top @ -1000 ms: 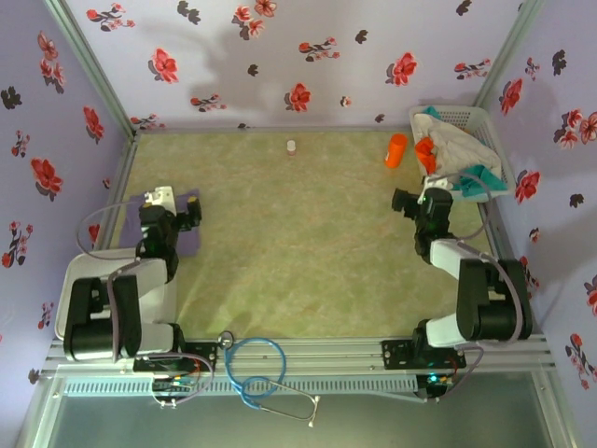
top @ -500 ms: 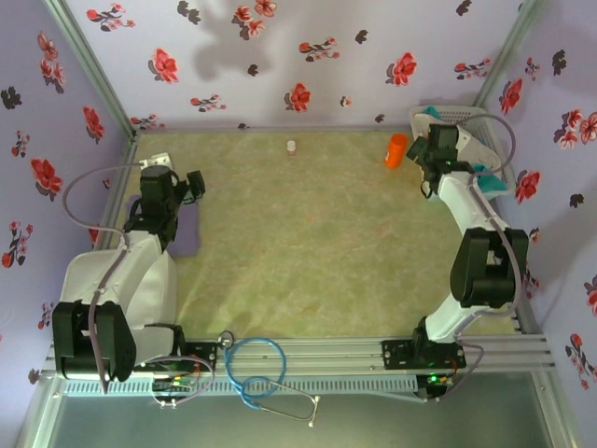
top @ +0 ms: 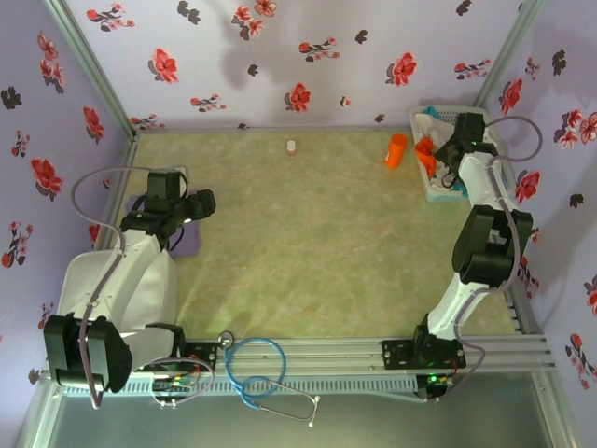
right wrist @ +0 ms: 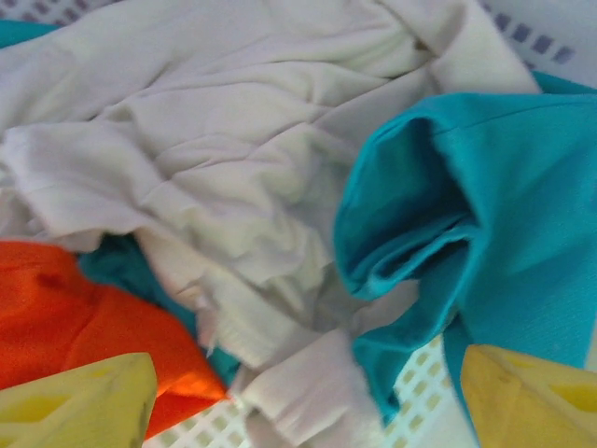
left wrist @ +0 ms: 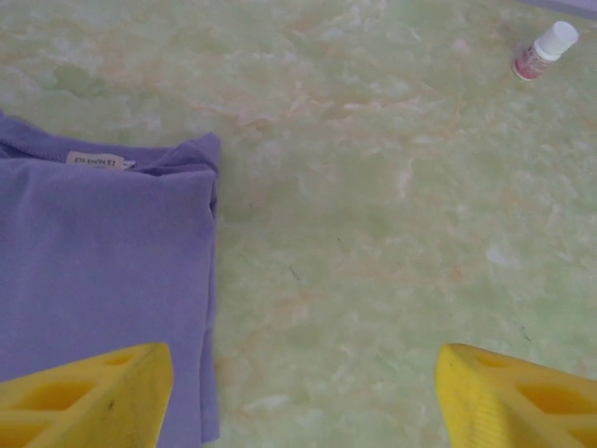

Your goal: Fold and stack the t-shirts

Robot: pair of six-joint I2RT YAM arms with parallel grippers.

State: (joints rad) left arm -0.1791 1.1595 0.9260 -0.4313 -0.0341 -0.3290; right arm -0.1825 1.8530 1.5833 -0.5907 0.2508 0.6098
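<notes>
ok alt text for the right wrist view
A crumpled off-white tee sprawls in a white lattice basket, a teal tee at right, an orange tee lower left. The open right gripper's yellow fingers frame the bottom corners.

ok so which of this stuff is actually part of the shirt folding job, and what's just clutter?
Job: purple t-shirt, white t-shirt, teal t-shirt, orange t-shirt.

Clutter: orange cup, small bottle, stethoscope, basket (it only holds the unfolded shirts).
</notes>
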